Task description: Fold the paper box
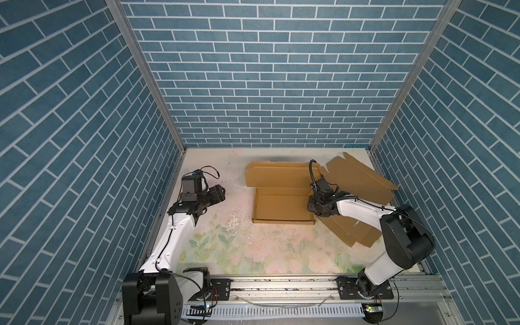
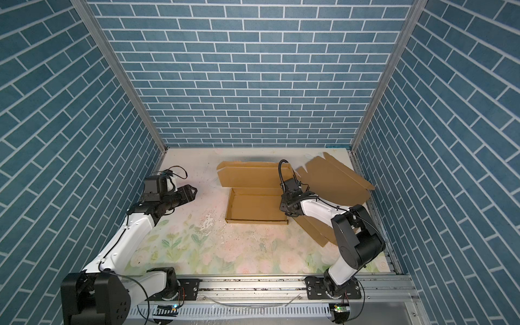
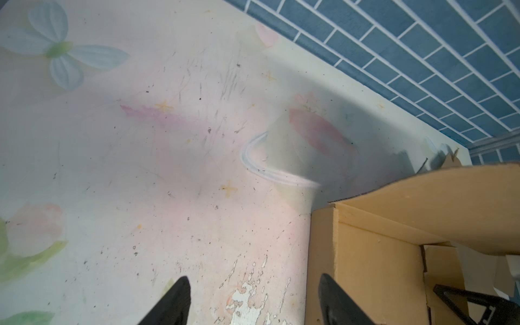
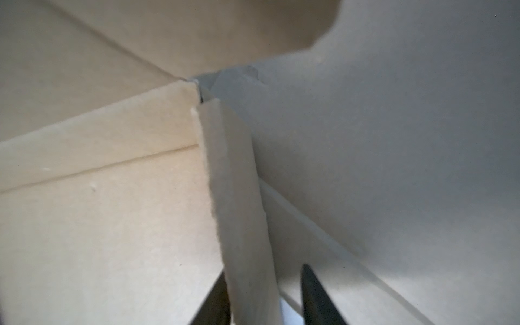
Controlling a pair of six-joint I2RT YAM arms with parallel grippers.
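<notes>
- The cardboard box (image 1: 282, 206) sits mid-table, toward the back, with its tray walls raised.
- The right gripper (image 4: 264, 270) straddles the right side wall (image 4: 236, 197), jaws apart, not pinching.
- The left gripper (image 3: 253, 275) hangs apart from the box, jaws wide and empty.
- The lid (image 1: 277, 176) stands open; I judge closing and tucking it is what remains.

The paper box (image 1: 282, 208) sits on the table (image 1: 253, 253), near the centre, with its lid flap (image 1: 277, 176) behind it. Flat cardboard (image 1: 357, 180) lies to the box's right. The right gripper (image 1: 311, 209) straddles the box's right wall, 1 finger on each side. The left gripper (image 1: 218, 194) is left of the box, well apart.
</notes>
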